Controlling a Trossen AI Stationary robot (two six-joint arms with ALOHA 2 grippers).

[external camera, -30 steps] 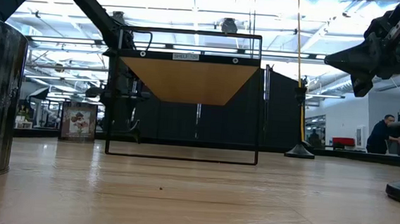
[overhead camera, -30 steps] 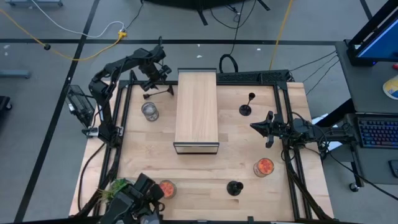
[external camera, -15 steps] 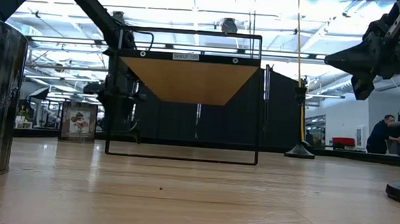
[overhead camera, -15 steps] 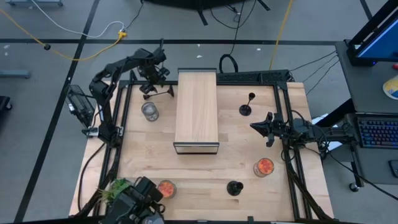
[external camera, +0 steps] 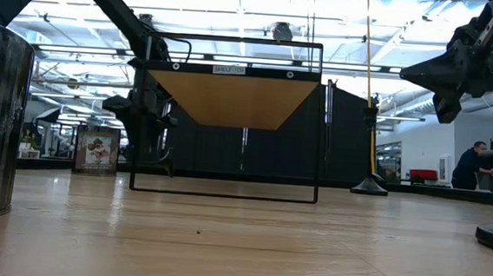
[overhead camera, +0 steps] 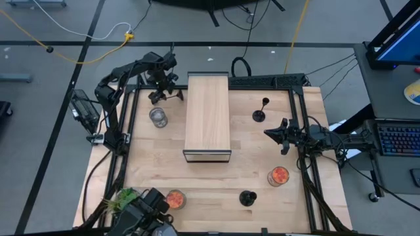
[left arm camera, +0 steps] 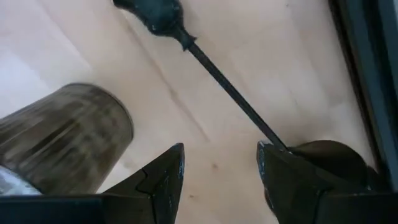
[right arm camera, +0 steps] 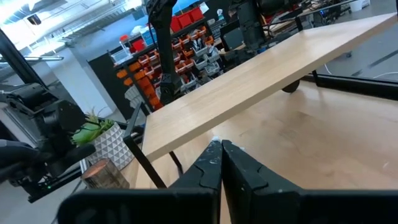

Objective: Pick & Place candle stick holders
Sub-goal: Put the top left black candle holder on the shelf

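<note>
One black candle stick holder lies on its side on the table at the far left, beside the shelf; its cup points away and its round base is close to one finger. My left gripper hovers above it, open and pointing down, with bare table between the fingers. A second holder stands upright at the far right. A squat one stands near the front edge. My right gripper waits shut at the table's right side, held level.
A wooden shelf on a black frame fills the table's middle. A grey metal cup stands just near-side of my left gripper. Two glass jars with orange contents and a plant stand toward the front.
My left gripper has rolled about the line it points along, staying above the lying holder. The gap between its fingers is unchanged. The holder has not moved.
</note>
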